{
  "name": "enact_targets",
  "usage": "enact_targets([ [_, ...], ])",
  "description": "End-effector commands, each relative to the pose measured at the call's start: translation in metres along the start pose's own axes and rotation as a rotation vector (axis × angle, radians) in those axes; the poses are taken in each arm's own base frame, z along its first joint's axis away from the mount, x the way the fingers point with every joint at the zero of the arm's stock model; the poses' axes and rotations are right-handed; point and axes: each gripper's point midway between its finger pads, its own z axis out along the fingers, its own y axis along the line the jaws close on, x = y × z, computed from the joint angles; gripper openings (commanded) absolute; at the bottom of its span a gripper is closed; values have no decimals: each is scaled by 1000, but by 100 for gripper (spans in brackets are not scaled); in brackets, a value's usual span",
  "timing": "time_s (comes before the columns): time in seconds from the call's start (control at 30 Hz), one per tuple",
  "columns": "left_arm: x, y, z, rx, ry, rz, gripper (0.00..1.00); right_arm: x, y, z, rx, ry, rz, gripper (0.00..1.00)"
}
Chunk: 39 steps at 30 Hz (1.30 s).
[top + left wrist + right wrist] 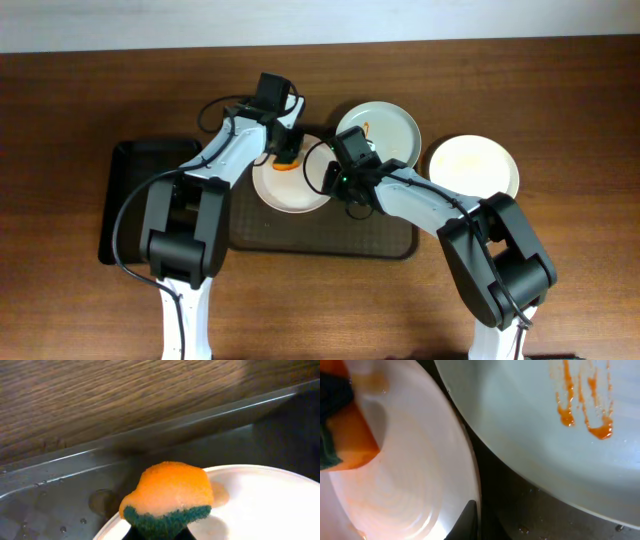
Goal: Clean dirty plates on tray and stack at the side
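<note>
A white plate [292, 195] lies on the left part of the dark brown tray [320, 238]. My left gripper [285, 152] is shut on an orange sponge with a green scouring side [167, 491] and presses it on the far rim of this plate [260, 505], where a faint orange smear shows. My right gripper [335, 180] pinches the plate's right rim, one dark finger [469, 519] lying over the edge. A pale green plate [385, 128] with orange-red sauce streaks [585, 410] lies at the tray's far right. Another white plate [475, 165] lies on the table to the right of the tray.
A smaller narrow black tray [130, 200] stands at the left of the brown tray. The wooden table [560, 260] surrounds both. Water drops dot the tray's raised rim [60, 505] in the left wrist view.
</note>
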Motion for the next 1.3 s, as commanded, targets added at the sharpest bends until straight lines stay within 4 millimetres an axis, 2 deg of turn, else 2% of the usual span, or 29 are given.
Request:
enact_targets([
  [0.0, 90, 49, 47, -236, 279, -59, 0, 12, -12, 9, 33, 38, -24, 4],
  [0.07, 115, 60, 35, -308, 376, -110, 0, 12, -12, 9, 33, 37, -24, 4],
  [0.13, 131, 55, 29, -281, 451, -109, 0, 12, -12, 9, 33, 38, -24, 4],
  [0.17, 138, 46, 27, -236, 486, -111, 0, 12, -12, 9, 32, 39, -24, 4],
  [0.23, 136, 12, 22, -8, 519, -54, 0, 14, -11, 9, 26, 49, -24, 4],
  [0.27, 126, -2, 15, 95, 509, -37, 0, 16, -9, 9, 17, 59, -25, 4],
  [0.3, 106, -11, 4, 171, 479, -35, 0, 17, -9, 9, 14, 63, -28, 4],
  [0.4, 34, -1, -46, 181, 351, -50, 0, 21, -8, 8, 4, 83, -41, 4],
  [0.47, -26, 13, -99, 158, 191, -47, 0, 21, -8, 8, 6, 86, -49, 8],
  [0.53, -54, 22, -132, 138, 96, -53, 0, 22, -8, 8, 2, 89, -71, 13],
  [0.6, -75, 48, -167, 60, 4, -125, 0, 22, -6, 8, -10, 93, -101, 13],
  [0.63, -78, 56, -175, 41, -16, -141, 0, 24, -1, 8, -40, 104, -151, 4],
  [0.67, -78, 63, -178, 35, -23, -153, 0, 28, 16, 3, -141, 135, -311, 4],
  [0.7, -74, 67, -178, 34, -10, -162, 0, 27, 29, -8, -201, 148, -372, 4],
  [0.77, -66, 73, -179, 31, 15, -180, 0, 16, 39, -32, -206, 121, -408, 4],
  [0.8, -65, 77, -180, 29, 20, -191, 0, 8, 43, -51, -192, 92, -414, 4],
  [0.87, -61, 83, -181, 25, 27, -226, 0, -1, 42, -78, -146, 48, -442, 4],
  [0.97, -60, 90, -182, 20, 27, -239, 0, -20, 27, -125, 53, -115, -497, 4],
  [1.1, -59, 91, -181, 20, 29, -240, 0, -45, 19, -179, 438, -471, -590, 4],
  [1.2, -59, 91, -181, 20, 29, -240, 0, -44, 33, -214, 654, -706, -656, 4],
  [1.27, -59, 90, -181, 20, 30, -240, 0, -34, 51, -236, 749, -836, -720, 4],
])
